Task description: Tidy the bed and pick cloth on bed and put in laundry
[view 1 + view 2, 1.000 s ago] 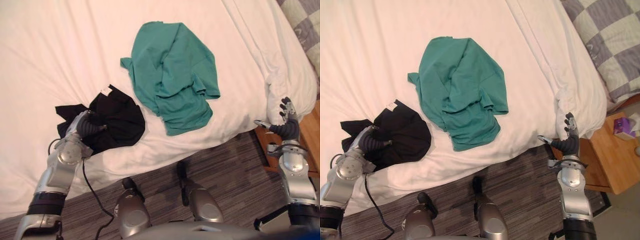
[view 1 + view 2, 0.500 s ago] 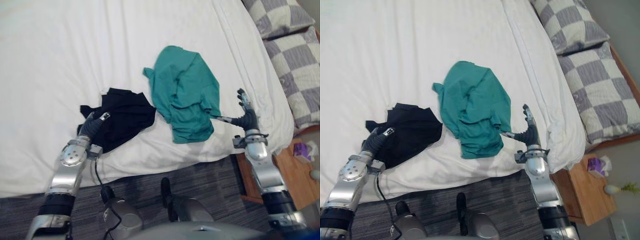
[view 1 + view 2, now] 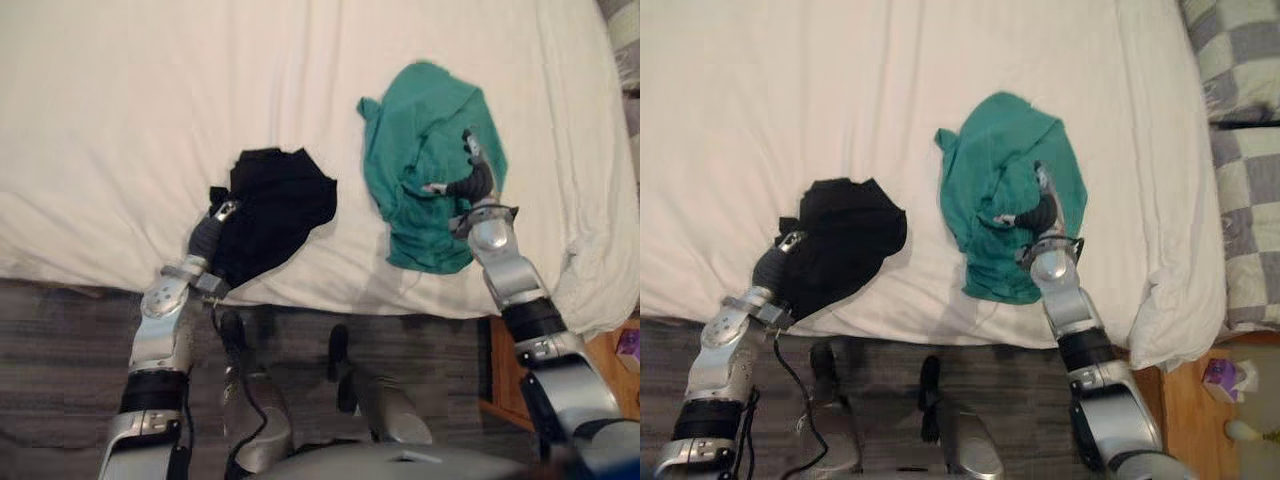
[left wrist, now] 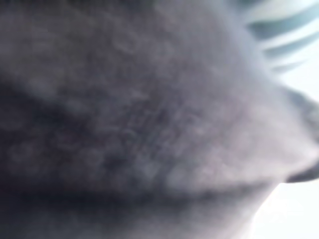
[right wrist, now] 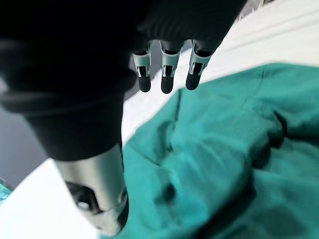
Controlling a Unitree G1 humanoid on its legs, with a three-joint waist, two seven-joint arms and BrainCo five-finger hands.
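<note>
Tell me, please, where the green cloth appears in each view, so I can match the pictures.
Left eye view: green cloth right of centre, on the white bed.
Right eye view: green cloth just right of centre.
Right wrist view: green cloth beneath the right hand.
Left wrist view: cannot tell; black cloth up close.
Shared landmark: the right hand over the green cloth.
</note>
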